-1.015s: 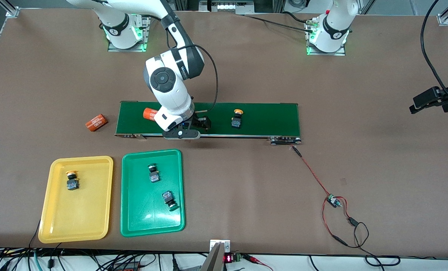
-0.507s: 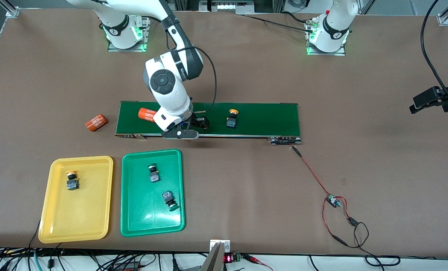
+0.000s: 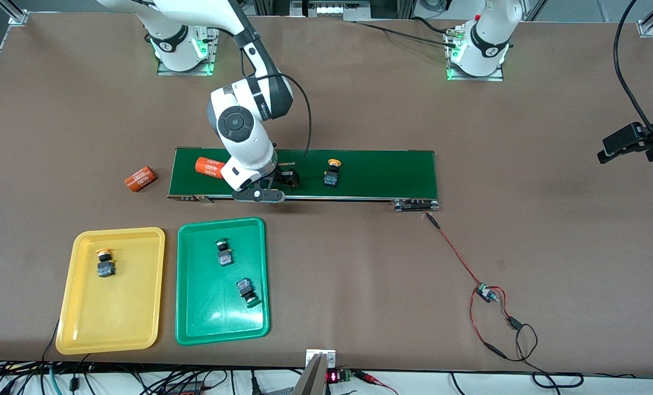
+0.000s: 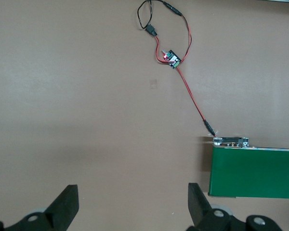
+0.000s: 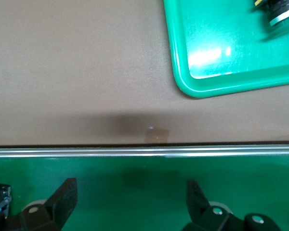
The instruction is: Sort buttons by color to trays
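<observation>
Front view: right gripper (image 3: 271,184) low over the conveyor belt (image 3: 381,175), fingers spread, holding nothing. Yellow-capped button (image 3: 331,173) sits on the belt just beside it, toward the left arm's end. Orange cylinder (image 3: 208,166) on the belt, another orange cylinder (image 3: 140,179) on the desk (image 3: 359,274). Yellow tray (image 3: 85,323) holds one yellow button (image 3: 105,264); green tray (image 3: 205,323) holds two green buttons (image 3: 223,253) (image 3: 247,291). Left arm waits out at its end of the desk.

Left wrist view: left gripper (image 4: 133,204) wide open, empty, over bare desk near the belt's end (image 4: 253,171) and red wiring (image 4: 190,94).

Right wrist view: fingers (image 5: 62,199) apart over the belt, green tray corner (image 5: 216,57) in sight.
</observation>
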